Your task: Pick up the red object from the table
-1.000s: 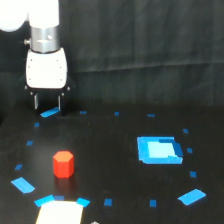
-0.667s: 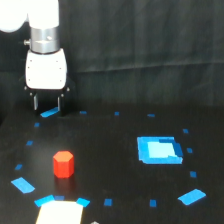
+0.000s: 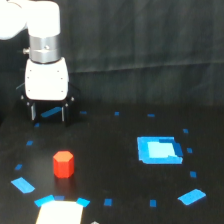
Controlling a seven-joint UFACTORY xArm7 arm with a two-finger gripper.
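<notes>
Slight change across views — open-fingered claw (image 3: 48,114) slightly lower and further forward, still well behind small red-orange hexagonal block (image 3: 63,164) on black tape-marked table (image 3: 120,150). Approach just begun.

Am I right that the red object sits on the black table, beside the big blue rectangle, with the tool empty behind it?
Not quite. The exterior view shows the red object far from the blue rectangle, across the table. The tool is empty.

The arm (image 3: 42,30) is cut off by the top and left edges above the red block (image 3: 63,164). The pale sheet (image 3: 59,212) below the block runs off the bottom edge. The gripper (image 3: 49,113) fingertips blur against the dark table (image 3: 120,165).
</notes>
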